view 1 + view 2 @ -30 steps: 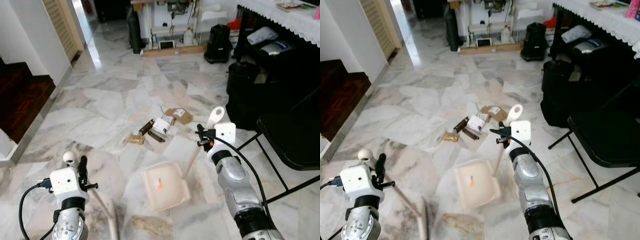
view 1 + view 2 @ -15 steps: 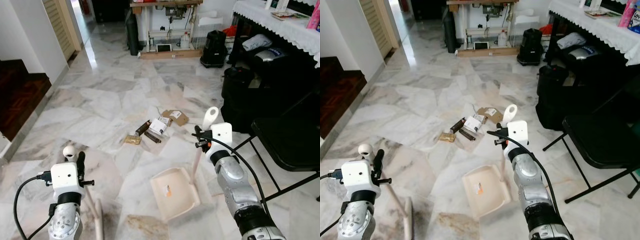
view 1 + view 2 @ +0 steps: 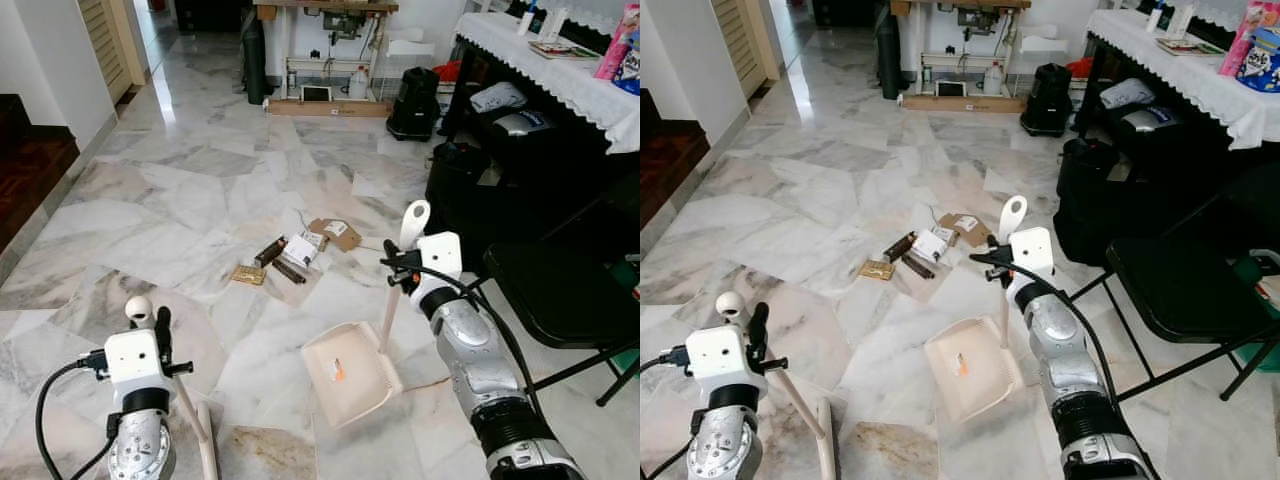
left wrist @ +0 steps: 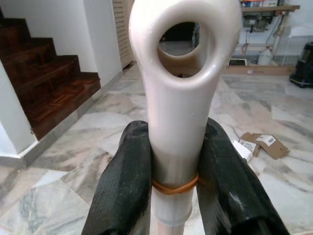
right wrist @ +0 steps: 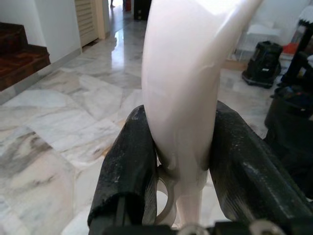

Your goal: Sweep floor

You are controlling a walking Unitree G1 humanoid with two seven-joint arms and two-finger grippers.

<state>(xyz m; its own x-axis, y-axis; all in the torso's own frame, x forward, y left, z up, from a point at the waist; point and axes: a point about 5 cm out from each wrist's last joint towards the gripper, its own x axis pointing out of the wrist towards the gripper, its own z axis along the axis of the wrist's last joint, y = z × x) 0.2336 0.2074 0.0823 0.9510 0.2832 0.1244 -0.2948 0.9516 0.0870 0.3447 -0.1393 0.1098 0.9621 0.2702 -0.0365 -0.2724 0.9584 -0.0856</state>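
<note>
A cream dustpan (image 3: 350, 372) rests on the marble floor ahead, a small orange scrap inside it. Its upright handle (image 3: 398, 270) rises to my right gripper (image 3: 402, 272), which is shut on the handle (image 5: 183, 98). At lower left my left gripper (image 3: 158, 330) is shut on the broom handle (image 4: 178, 122), just below its ring-shaped end. The broom stick (image 3: 190, 415) slants down to the floor near my feet. Litter (image 3: 295, 252) lies beyond the dustpan: flattened cardboard, a white packet, brown wrappers.
A black folding chair (image 3: 560, 300) stands close on the right, beside black bags (image 3: 470, 190) and a table with a white lace cloth (image 3: 560, 60). Dark wooden stairs (image 3: 30, 150) are at the left. A workbench (image 3: 320, 60) stands at the far wall.
The camera has shifted, so the whole scene sits differently. The dustpan has swung from lying square to my front toward the right, and its handle stands more upright in my right gripper.
</note>
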